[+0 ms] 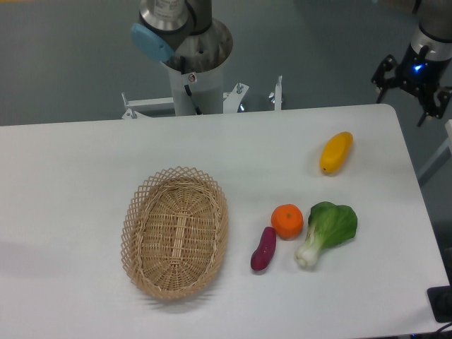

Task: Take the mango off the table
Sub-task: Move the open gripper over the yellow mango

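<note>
- Wicker basket (176,232) left of centre on the table (63,169).
- Purple sweet potato (263,249), orange (287,220), bok choy (328,232) close together, right of basket.
- Mango (335,152) lying alone near right edge, untouched.
- Gripper (413,83) at upper right, off the table's corner, fingers spread apart, holding nothing.

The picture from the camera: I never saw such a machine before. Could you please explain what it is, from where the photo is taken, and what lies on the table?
One fixed camera looks down from above and in front. The grey column at the top is the robot arm's base. Its tool, two open fingers holding nothing, hangs at the top right, beyond the white table. On the table lie an empty wicker basket, a yellow mango lying apart, an orange, a purple sweet potato and a leafy green vegetable.
</note>
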Controlling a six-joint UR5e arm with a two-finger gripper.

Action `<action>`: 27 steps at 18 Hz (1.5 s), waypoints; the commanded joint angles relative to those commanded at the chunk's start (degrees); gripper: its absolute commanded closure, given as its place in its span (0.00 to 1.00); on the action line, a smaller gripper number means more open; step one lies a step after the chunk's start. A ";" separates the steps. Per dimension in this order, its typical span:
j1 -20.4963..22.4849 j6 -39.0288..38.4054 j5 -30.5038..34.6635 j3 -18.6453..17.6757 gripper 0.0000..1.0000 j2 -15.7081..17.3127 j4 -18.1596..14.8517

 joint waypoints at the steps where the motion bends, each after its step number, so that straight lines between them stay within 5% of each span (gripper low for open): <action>1: 0.00 0.09 0.00 -0.09 0.00 0.00 0.00; 11: 0.17 0.09 0.00 -3.95 0.00 1.14 0.87; 15: 0.61 0.26 0.09 -11.33 0.00 2.99 11.23; 21: 0.61 0.26 0.09 -17.82 0.00 4.30 12.39; 24: 0.35 0.00 0.44 -22.23 0.00 5.01 18.43; 27: 0.18 -2.19 2.10 -24.17 0.00 4.22 20.57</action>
